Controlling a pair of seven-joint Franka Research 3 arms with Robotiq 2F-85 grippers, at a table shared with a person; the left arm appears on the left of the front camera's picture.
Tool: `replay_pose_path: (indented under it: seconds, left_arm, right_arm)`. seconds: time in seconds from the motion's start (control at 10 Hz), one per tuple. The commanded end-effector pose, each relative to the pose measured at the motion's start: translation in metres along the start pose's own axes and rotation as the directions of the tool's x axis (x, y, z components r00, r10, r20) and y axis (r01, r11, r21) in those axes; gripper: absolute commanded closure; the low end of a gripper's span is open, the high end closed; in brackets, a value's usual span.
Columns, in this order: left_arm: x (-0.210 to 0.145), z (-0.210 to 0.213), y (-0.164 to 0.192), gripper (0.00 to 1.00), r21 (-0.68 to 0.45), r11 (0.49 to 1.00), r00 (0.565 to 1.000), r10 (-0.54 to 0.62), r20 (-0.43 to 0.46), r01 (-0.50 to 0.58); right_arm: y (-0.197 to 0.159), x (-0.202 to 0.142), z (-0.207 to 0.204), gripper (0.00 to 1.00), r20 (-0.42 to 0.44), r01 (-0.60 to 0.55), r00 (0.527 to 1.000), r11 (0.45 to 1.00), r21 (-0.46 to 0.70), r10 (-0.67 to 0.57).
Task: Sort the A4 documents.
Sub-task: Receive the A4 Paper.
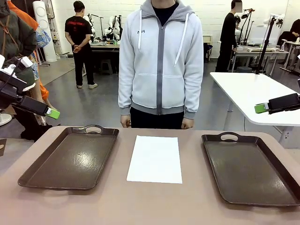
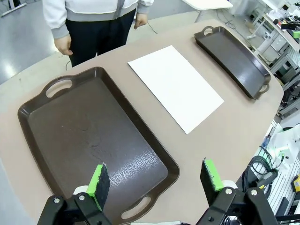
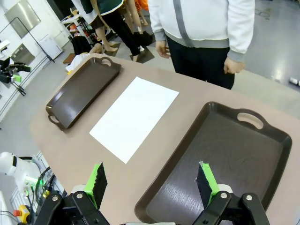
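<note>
A4 documents (image 1: 154,158) flat on table (image 1: 154,204), between left tray (image 1: 70,157), right tray (image 1: 248,168).

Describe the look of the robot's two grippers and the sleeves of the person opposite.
The left gripper and the right gripper look alike: black angular finger links with silver bolts, tipped with green pads. The person's sleeves are light grey, with ribbed grey cuffs.

**Table surface as I see it**

Beige table (image 1: 154,206) carries three items, all lying flat. Left tray (image 1: 70,159) and right tray (image 1: 248,171) are dark brown, glossy and handled. Between them, touching neither, are the A4 documents (image 1: 155,158), white and blank. I cannot tell whether it is one sheet or several.
</note>
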State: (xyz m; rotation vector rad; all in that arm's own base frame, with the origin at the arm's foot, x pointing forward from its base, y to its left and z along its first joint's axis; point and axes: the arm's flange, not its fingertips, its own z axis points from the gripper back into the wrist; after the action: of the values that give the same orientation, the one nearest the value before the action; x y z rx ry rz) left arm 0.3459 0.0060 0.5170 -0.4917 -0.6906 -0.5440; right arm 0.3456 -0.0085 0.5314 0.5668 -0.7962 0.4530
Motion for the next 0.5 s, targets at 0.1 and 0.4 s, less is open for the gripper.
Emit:
replay_pose_path:
  seconds: [0.1, 0.4]
  left_arm:
    - [-0.012, -0.01, -0.002, 0.0, -0.049, 0.999, 1.0, -0.022, 0.007, 0.022]
    - [-0.01, -0.015, -0.003, 0.0, -0.061, 0.998, 1.0, -0.025, 0.0, 0.025]
  right_arm:
    - [0.009, -0.056, 0.007, 0.0, 0.028, 0.037, 0.999, 0.999, -0.016, -0.036]
    - [0.006, -0.061, 0.017, 0.0, 0.036, 0.053, 0.998, 0.998, -0.042, -0.052]
